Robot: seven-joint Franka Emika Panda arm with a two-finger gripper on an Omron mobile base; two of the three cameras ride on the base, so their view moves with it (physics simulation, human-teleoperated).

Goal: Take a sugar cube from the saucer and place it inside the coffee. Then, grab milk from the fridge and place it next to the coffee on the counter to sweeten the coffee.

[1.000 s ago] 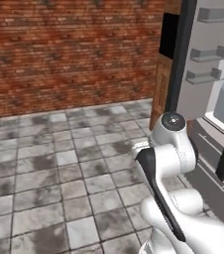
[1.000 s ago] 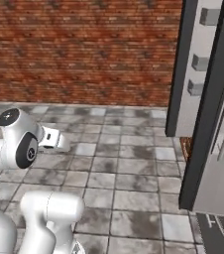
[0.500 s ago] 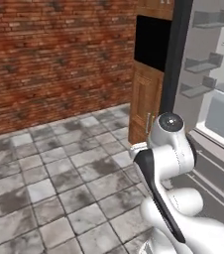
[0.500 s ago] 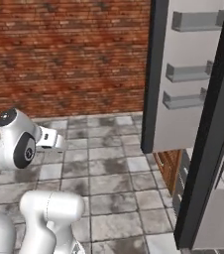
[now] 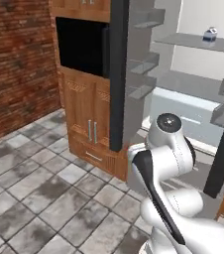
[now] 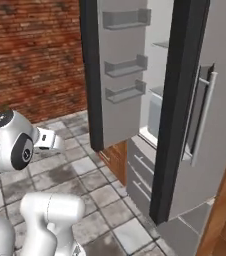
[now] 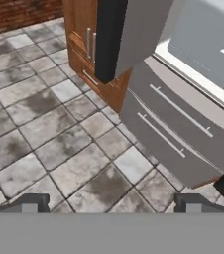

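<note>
Left base view: whole picture has swung compared with a second ago, brick wall now at far left and the fridge [image 5: 183, 74] filling the right half, so the base has turned and driven toward it; nothing in the scene itself has moved. Both dark doors stand open, white interior exposed. The milk [image 5: 210, 34], small white carton with dark blue band, stands alone on an upper pale grey shelf [image 5: 198, 43] at the back, well above and beyond the arm. Door bins [image 6: 126, 65] on the left door look empty from the right base view; the drawers [image 7: 176, 129] below are closed, contents hidden. Hand view: gripper [image 7: 111, 204] points down at the floor tiles in front of the drawers, jaws spread wide, nothing between the tips. Judgement: the milk-fetching step is in hand, approach nearly done; the arm is folded close to the base and must yet rise and reach in to the shelf. Saucer, coffee and counter cannot be checked from here.
</note>
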